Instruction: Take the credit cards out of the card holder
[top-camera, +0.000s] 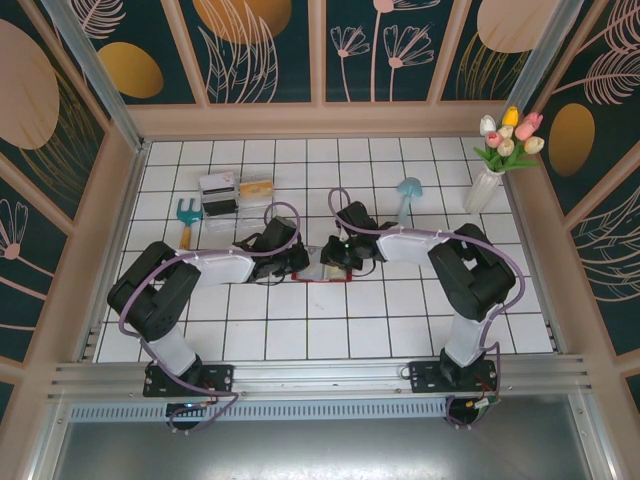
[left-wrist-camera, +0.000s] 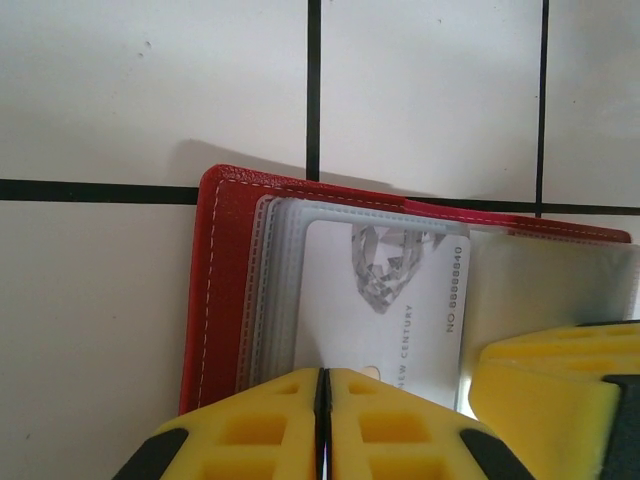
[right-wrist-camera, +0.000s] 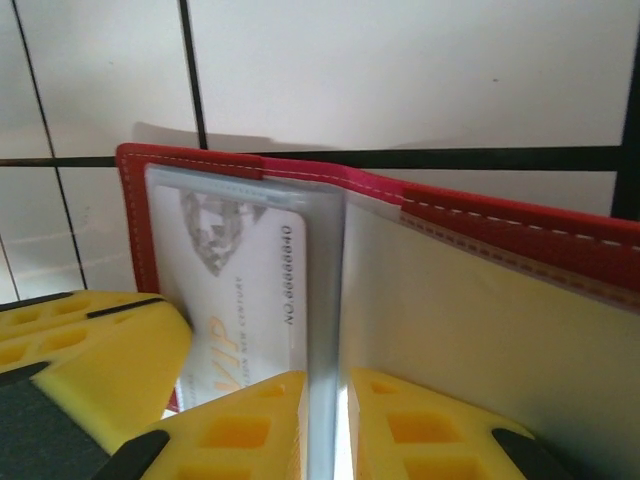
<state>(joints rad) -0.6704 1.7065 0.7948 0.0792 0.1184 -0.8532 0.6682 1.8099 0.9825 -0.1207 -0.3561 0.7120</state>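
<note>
Clearly, credit card (left-wrist-camera: 385, 300) in card holder (left-wrist-camera: 215, 290) reads "NEW CENTURY", "VIP".

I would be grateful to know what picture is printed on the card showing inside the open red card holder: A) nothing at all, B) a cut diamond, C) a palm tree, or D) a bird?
B: the pale card tucked in a clear sleeve of the card holder carries a faceted diamond drawing beside the words NEW CENTURY.

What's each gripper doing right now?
Left gripper: closed at the card, grip unclear.
Right gripper: part open around a clear sleeve of the wallet.
</note>
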